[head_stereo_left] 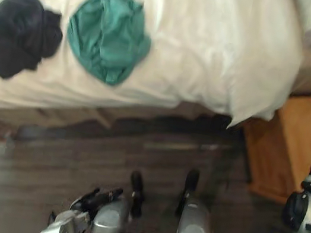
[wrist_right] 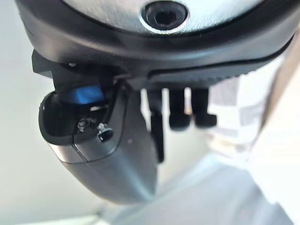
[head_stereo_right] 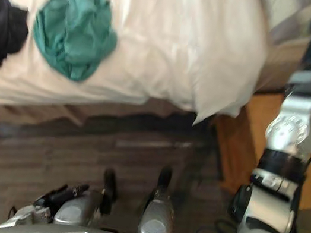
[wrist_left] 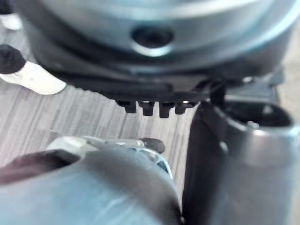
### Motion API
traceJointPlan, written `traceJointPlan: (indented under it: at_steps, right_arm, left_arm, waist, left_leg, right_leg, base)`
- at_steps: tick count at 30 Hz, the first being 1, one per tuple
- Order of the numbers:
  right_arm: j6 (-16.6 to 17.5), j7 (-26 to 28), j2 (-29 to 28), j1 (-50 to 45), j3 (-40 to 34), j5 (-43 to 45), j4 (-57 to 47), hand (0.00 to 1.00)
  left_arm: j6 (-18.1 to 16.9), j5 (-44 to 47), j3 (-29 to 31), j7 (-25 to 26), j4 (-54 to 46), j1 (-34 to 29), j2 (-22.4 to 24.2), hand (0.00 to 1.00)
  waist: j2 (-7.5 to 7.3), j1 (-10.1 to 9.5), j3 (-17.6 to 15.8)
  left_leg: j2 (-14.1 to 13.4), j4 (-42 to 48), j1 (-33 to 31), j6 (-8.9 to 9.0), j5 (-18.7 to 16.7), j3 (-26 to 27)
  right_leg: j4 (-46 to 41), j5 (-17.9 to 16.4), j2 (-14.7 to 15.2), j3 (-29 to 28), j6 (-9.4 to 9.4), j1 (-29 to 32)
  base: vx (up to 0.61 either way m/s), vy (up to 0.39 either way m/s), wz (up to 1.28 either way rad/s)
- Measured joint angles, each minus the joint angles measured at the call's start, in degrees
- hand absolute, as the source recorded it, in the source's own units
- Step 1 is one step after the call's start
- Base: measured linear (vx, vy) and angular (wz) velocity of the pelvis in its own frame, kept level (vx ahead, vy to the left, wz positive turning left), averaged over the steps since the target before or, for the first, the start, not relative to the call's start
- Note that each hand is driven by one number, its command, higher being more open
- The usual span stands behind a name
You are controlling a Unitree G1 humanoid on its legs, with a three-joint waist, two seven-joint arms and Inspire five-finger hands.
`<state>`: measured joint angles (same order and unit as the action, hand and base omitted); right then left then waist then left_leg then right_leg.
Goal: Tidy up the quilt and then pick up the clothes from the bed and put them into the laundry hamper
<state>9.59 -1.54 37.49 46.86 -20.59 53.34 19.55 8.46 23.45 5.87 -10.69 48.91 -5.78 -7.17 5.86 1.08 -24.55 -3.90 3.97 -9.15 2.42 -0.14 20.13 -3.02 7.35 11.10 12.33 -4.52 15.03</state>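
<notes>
Atop the white quilt (head_stereo_left: 214,54), a green garment (head_stereo_left: 110,33) and a black garment (head_stereo_left: 19,35) lie bunched, awaiting pickup; my left hand (head_stereo_left: 93,197) hangs low and my right is stretched out forward, both empty.

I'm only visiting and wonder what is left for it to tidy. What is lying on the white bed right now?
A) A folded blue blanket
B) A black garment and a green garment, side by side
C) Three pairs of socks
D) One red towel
B: a crumpled black garment and a bunched green garment lie side by side on the white quilt, near the bed's edge.
</notes>
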Motion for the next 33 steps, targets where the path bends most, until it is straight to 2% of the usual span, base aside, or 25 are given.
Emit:
traceJointPlan:
  at_steps: [1,5,6,8,11,16,20,22,23,26,27,29,30,31,32,33]
  right_arm:
    - [0.3,-0.8,0.6,0.9,0.7,0.0,-0.2,0.0]
    - [0.2,-3.7,1.1,4.3,4.6,0.1,-0.2,0.0]
    - [0.2,-4.6,1.2,6.3,6.2,0.3,-0.2,0.0]
    - [0.1,-6.3,2.6,7.6,8.0,1.4,-0.2,0.0]
    - [1.1,-6.8,2.6,8.0,7.9,1.4,-1.6,0.0]
    - [0.4,-4.7,1.5,5.4,8.7,1.3,-4.8,0.0]
    - [1.1,3.2,-3.8,-1.5,7.6,1.3,-6.6,0.0]
    - [1.1,8.9,-6.9,-7.5,6.3,1.4,-5.6,0.0]
    - [1.1,9.9,-7.7,-9.1,6.0,1.4,-5.1,0.0]
    - [0.9,14.9,-14.7,-21.0,6.2,1.1,2.6,0.0]
    - [0.0,15.6,-17.9,-26.4,6.8,0.8,7.8,0.0]
    - [-2.0,15.8,-22.4,-34.4,6.9,-2.6,16.3,0.0]
    - [-3.2,16.1,-25.6,-39.8,7.0,-5.1,20.4,1.0]
    - [-4.3,16.5,-28.5,-44.5,6.9,-7.8,23.3,1.0]
    - [-3.1,17.3,-29.5,-45.8,5.9,-9.0,22.8,1.0]
    - [-3.1,18.8,-29.8,-46.9,4.7,-10.3,22.5,1.0]
  left_arm:
    - [-0.3,1.8,-1.4,0.3,-0.1,1.2,0.1,1.0]
    - [-0.9,4.9,-5.6,0.8,-0.1,5.4,0.9,1.0]
    - [-0.9,5.7,-7.1,1.1,-0.1,7.0,1.3,1.0]
    - [-1.3,6.9,-8.3,1.2,-0.3,8.1,1.8,1.0]
    - [-2.0,10.3,-8.8,1.4,-1.7,8.1,1.9,1.0]
    - [-2.9,10.5,-9.5,1.4,-2.1,8.1,2.4,1.0]
    - [-4.7,10.4,-9.4,1.3,-1.6,8.1,2.7,1.0]
    - [-4.8,10.4,-8.2,1.3,-0.8,8.1,3.1,1.0]
    - [-4.8,10.3,-7.6,1.3,-0.6,8.1,3.3,1.0]
    - [-4.8,10.1,-4.4,1.3,0.7,8.0,4.0,1.0]
    - [-4.8,10.0,-3.3,1.2,0.8,8.0,4.0,1.0]
    - [-4.8,9.3,-1.7,1.0,1.0,8.1,4.0,1.0]
    - [-4.8,8.6,-0.9,0.7,1.1,8.0,4.1,1.0]
    - [-4.9,7.3,-0.3,0.8,1.2,7.8,4.1,1.0]
    - [-5.0,6.9,-0.2,0.8,1.1,7.5,3.9,1.0]
    - [-4.8,5.9,0.8,0.8,1.3,6.7,3.8,1.0]
  waist:
    - [0.84,-0.78,-1.0]
    - [2.96,-1.21,-3.3]
    - [4.15,-1.61,-4.2]
    - [5.15,-2.76,-4.4]
    - [5.15,-4.28,-4.4]
    - [5.17,-4.32,-4.4]
    - [5.16,-3.79,-4.4]
    - [5.03,-3.14,-4.5]
    - [4.99,-3.0,-4.5]
    - [3.6,-2.46,-4.4]
    - [2.73,-2.43,-4.3]
    - [2.21,-2.15,-4.3]
    - [1.97,-2.03,-4.3]
    - [1.43,-1.48,-4.1]
    - [0.8,-1.15,-3.9]
    - [-0.58,0.09,-3.4]
  left_leg:
    - [-0.1,-0.2,-1.9,0.01,0.5,0.0]
    - [0.3,-0.4,-7.3,-0.49,1.4,0.0]
    - [0.8,-0.6,-9.7,-0.99,1.8,0.0]
    - [1.7,-1.3,-12.3,-1.25,2.5,0.1]
    - [1.9,-1.3,-15.3,-1.38,2.8,0.0]
    - [2.5,-1.3,-15.8,-1.36,2.8,0.0]
    - [2.3,-1.3,-15.5,-1.08,3.0,0.3]
    - [2.1,-2.0,-13.8,-0.65,3.3,0.4]
    - [2.1,-2.3,-13.1,-0.52,3.3,0.4]
    - [2.1,-3.3,-8.8,-0.39,3.3,0.2]
    - [2.1,-3.6,-7.2,-0.22,3.2,-0.1]
    - [2.2,-3.8,-5.3,-0.15,3.1,-1.6]
    - [2.4,-4.2,-4.2,0.06,3.0,-2.6]
    - [2.6,-4.4,-3.2,0.08,3.0,-3.4]
    - [2.7,-4.5,-2.8,0.03,3.0,-3.4]
    - [3.0,-4.7,-1.8,-0.1,3.0,-3.5]
  right_leg:
    - [-0.3,0.1,-0.1,0.0,0.19,2.2]
    - [-2.6,0.1,0.5,-0.2,0.29,8.9]
    - [-3.5,0.1,1.0,-0.2,0.32,11.9]
    - [-4.1,0.1,1.7,-0.5,0.32,15.3]
    - [-4.8,0.1,2.1,-0.5,0.36,18.5]
    - [-5.1,0.0,2.9,-0.1,0.39,19.1]
    - [-6.1,-0.5,2.9,-0.1,0.87,19.4]
    - [-6.2,-0.6,2.8,0.0,1.01,17.9]
    - [-6.2,-0.8,2.8,0.1,1.03,17.3]
    - [-6.4,-1.7,2.8,0.8,0.89,13.3]
    - [-6.5,-2.0,2.8,1.2,0.8,11.5]
    - [-6.4,-2.8,3.2,2.7,0.47,8.7]
    - [-6.4,-3.2,3.4,3.6,0.25,7.0]
    - [-5.8,-3.2,3.6,4.6,0.12,5.3]
    - [-5.1,-3.0,3.7,4.8,-0.18,4.6]
    - [-4.5,-2.7,3.9,4.9,-0.56,3.4]
  base:
    - [-0.02,-0.042,0.08]
    - [0.02,-0.014,0.11]
    - [0.01,0.024,0.12]
    - [0.01,0.029,0.16]
    - [0.01,0.019,0.16]
    - [0.02,0.01,0.03]
    - [0.0,-0.003,-0.02]
    - [0.02,-0.012,-0.04]
    - [0.04,-0.011,-0.05]
    - [0.04,-0.007,-0.05]
    - [0.07,-0.007,0.09]
    - [0.07,0.004,0.28]
    - [0.09,0.026,0.38]
    - [0.08,0.033,0.28]
    - [0.06,0.038,0.12]
    - [0.06,0.054,-0.05]
